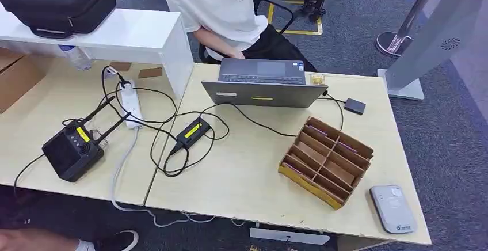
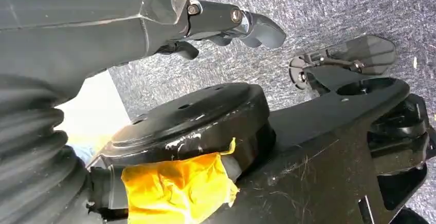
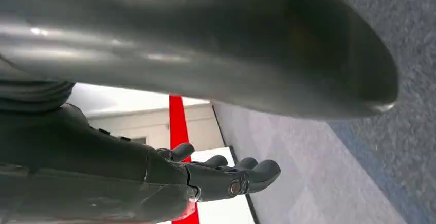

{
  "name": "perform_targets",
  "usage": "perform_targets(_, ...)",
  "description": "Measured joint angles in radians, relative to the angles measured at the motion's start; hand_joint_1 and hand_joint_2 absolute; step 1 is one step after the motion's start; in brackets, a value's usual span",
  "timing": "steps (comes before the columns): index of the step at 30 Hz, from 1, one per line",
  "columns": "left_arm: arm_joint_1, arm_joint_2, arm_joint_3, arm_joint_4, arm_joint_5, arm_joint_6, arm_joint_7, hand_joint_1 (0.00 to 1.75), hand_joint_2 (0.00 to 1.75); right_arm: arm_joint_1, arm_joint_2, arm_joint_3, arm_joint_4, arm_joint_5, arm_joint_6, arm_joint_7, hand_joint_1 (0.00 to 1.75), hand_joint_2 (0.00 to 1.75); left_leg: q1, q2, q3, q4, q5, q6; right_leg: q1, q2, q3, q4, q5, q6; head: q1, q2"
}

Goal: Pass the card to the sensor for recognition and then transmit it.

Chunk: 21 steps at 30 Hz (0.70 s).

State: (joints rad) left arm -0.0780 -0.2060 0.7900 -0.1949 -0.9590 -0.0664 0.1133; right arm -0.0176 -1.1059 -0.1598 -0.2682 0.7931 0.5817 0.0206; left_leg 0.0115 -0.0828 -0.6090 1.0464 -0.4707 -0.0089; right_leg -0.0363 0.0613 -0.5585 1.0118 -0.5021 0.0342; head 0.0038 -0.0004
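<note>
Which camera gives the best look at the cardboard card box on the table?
The head view: the cardboard box sits whole on the table, its dividers visible. Both wrist views look at carpet, with the left hand and right hand, not the box.

Even, bright indoor light with soft shadows; wrist views blur up close.

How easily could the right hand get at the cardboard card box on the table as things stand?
Probably yes, but not at once. The cardboard card box sits open-topped near the table front edge on the right, nothing over it. The right hand hangs low over the carpet, holding nothing, so the arm must rise first.
</note>
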Motion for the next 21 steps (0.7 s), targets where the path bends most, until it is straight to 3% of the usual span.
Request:
perform_targets(4,-0.001,0.0,0.0,0.0,-0.005,-0.001,0.001,0.0,1.75,0.02,0.018,0.0,0.015,0.0,-0.008,-0.001,0.0,0.0,0.001,0.001,0.001,0.0,0.0,0.0,0.001,0.001,0.0,0.0,0.0,0.0,0.0,0.0)
perform_targets(6,-0.001,0.0,0.0,0.0,-0.009,-0.001,0.003,0.0,1.75,0.026,0.059,-0.001,0.032,0.0,-0.037,0.014,0.0,0.0,0.003,0.001,0.002,-0.001,0.0,0.0,0.003,0.001,0.0,0.0,0.0,0.0,0.0,0.0)
perform_targets(11,-0.005,-0.002,0.0,0.0,-0.022,-0.002,0.016,0.0,1.75,0.036,0.265,-0.005,0.079,-0.031,-0.078,0.089,0.0,0.0,0.004,0.001,0.002,-0.001,-0.001,-0.001,0.004,0.0,0.003,0.0,-0.001,-0.001,0.001,0.0)
perform_targets(16,-0.011,-0.003,0.002,0.0,-0.026,-0.002,0.035,0.0,1.75,0.034,0.53,-0.045,0.094,-0.106,-0.112,0.221,0.0,0.0,0.008,0.002,0.005,-0.004,-0.002,-0.005,0.008,0.002,0.004,0.0,-0.001,-0.005,-0.002,0.0)
perform_targets(17,-0.011,-0.003,0.004,0.0,-0.026,-0.001,0.038,0.0,1.75,0.033,0.578,-0.056,0.094,-0.119,-0.127,0.241,0.0,1.75,0.008,0.002,0.005,-0.004,-0.001,-0.005,0.008,0.002,0.004,0.0,-0.002,-0.005,0.0,0.0)
perform_targets(18,-0.012,-0.003,0.005,0.0,-0.027,0.002,0.044,0.0,1.75,0.03,0.626,-0.068,0.094,-0.132,-0.158,0.262,0.0,1.75,0.009,0.002,0.006,-0.005,-0.001,-0.006,0.008,0.002,0.004,0.0,-0.001,-0.005,-0.002,0.0)
perform_targets(21,-0.015,-0.005,0.007,0.0,-0.038,0.026,0.055,0.0,1.75,0.013,0.78,-0.104,0.093,-0.134,-0.355,0.317,0.0,1.75,0.009,0.002,0.007,-0.006,0.0,-0.008,0.009,0.003,0.005,0.0,-0.002,-0.007,0.0,0.0)
